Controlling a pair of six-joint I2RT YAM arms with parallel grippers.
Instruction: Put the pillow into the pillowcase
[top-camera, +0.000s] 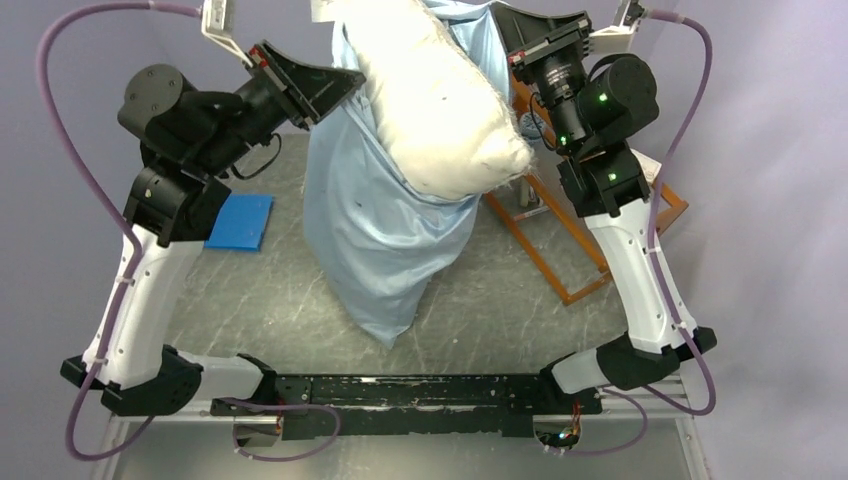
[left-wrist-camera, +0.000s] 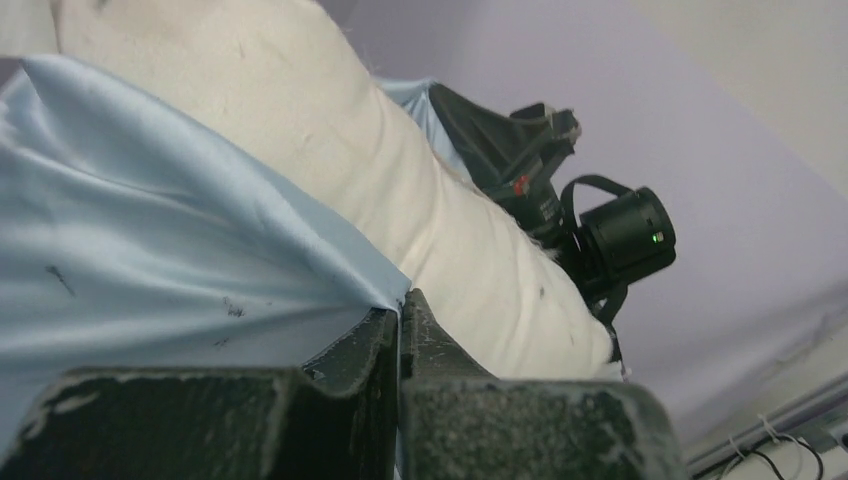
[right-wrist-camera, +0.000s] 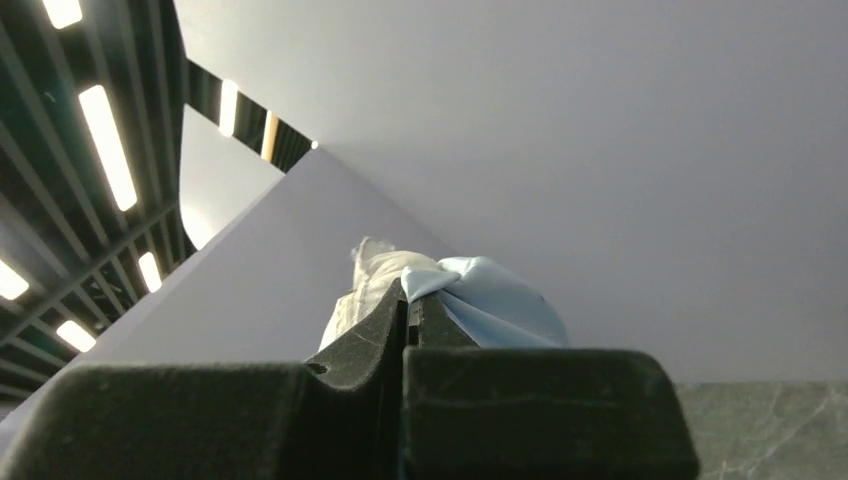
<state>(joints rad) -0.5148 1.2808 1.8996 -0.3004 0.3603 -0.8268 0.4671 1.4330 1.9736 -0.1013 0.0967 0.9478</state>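
Pillow (top-camera: 440, 110) position: we find it raised above the desk (top-camera: 480, 300), held between the two arms, with one plump end pointing toward the right arm (top-camera: 635, 270). Most of its white surface is uncovered in the top view. The pillowcase (top-camera: 385, 230) lies against its left side and behind it. From there the cloth hangs down in loose folds, its lowest corner near the desk.

Left jaws: closed to a thin slit, pinching an edge of the pillowcase just beside the pillow.

Right jaws: closed, gripping a bunch of pale-blue cloth. White fabric sits just beside that bunch. We cannot tell whether it is also pinched.

On the desk we note a blue mat (top-camera: 241, 221) by the left arm (top-camera: 150, 280) and an orange frame (top-camera: 560, 270) by the right arm.
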